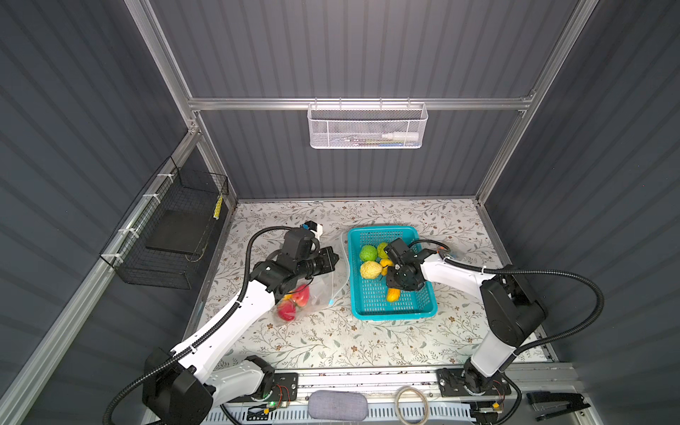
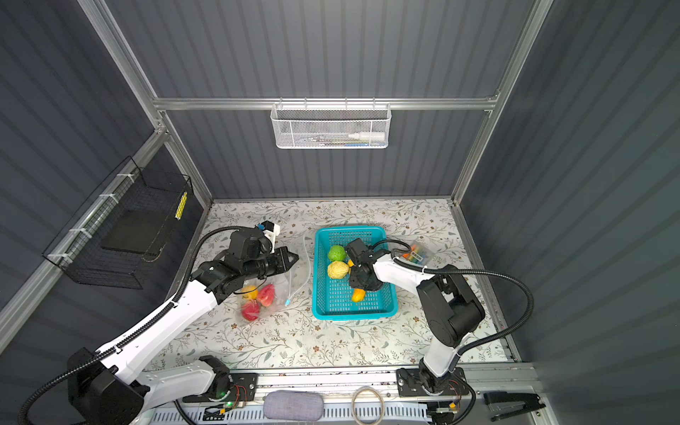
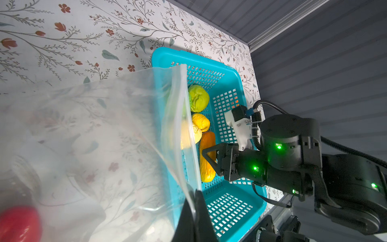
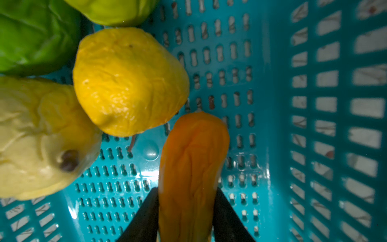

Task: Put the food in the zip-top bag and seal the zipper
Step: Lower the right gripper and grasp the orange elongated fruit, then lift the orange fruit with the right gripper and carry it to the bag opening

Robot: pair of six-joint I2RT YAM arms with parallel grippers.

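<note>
Grippers share the work: the left gripper is clenched on the edge of the zip-top bag, so its mouth opens toward the basket at the middle of the table. The right gripper grasps the orange food in the basket's front half, probably to carry it across.

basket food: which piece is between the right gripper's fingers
The long orange one, flanked by the right gripper; the bright yellow one and dark green one lie clear.

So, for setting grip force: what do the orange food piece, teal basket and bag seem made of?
orange food piece: probably soft glossy rubber or vinyl, skin wrinkled.
teal basket: rigid shiny moulded plastic, perforated.
bag: thin clear plastic film, creased, see-through.
</note>
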